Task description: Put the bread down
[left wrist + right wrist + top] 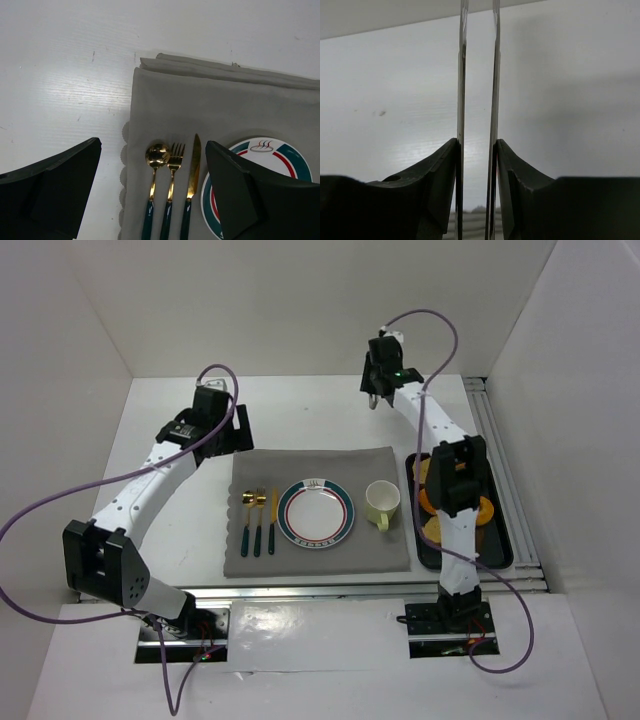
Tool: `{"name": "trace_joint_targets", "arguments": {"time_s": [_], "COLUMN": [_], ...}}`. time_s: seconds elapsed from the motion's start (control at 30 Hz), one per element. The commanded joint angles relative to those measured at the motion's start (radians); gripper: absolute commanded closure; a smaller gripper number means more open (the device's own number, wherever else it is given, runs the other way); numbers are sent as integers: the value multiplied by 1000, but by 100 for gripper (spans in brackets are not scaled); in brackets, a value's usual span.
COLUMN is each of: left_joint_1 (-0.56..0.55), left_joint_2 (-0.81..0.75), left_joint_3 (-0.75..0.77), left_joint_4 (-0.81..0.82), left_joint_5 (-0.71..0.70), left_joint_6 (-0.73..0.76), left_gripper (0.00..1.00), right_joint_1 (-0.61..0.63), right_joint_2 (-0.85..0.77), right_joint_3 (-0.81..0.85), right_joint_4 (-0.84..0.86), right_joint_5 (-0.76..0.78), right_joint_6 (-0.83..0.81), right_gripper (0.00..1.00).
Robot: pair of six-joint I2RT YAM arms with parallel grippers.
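The bread lies as orange-yellow pieces in a black tray at the right, partly hidden behind my right arm. A white plate with a green and red rim sits empty on the grey placemat; its edge also shows in the left wrist view. My right gripper is raised over the far table and shut on metal tongs, whose two thin arms stand slightly apart between its fingers. My left gripper is open and empty over the placemat's far left corner.
A gold spoon, fork and knife with dark green handles lie left of the plate. A pale yellow cup stands right of the plate. White walls enclose the table; a metal rail runs along the right.
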Motion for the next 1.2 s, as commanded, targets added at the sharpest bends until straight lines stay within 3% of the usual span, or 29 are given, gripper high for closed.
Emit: {"name": "trace_joint_targets", "arguments": {"time_s": [0.0,0.27,0.53,0.7,1.17], "left_joint_1": [-2,-2,-12,-12,-30], "left_joint_2": [-40,-58,-58,-49,-21], "left_joint_3": [-14,-43,-54,-72,-81], "left_joint_4": [17,26,37,46,46], "left_joint_5": [3,62,91,120,148], "left_joint_6": [-3,-3,-3,-3,6], "left_gripper": [0,0,0,2,3], "right_joint_1": [-9,-38,-90,-182,-373], "right_joint_2": [-247,-708,-1080,-1139,-1036], "right_joint_3": [-138,-569,-793,-871,-913], "right_joint_4": [-7,-264,-647,-680,-422], "right_joint_5": [-21,92,169,132,-32], "right_joint_6": [33,96,335,352,183], "right_gripper": [58,58,55,47,42]}}
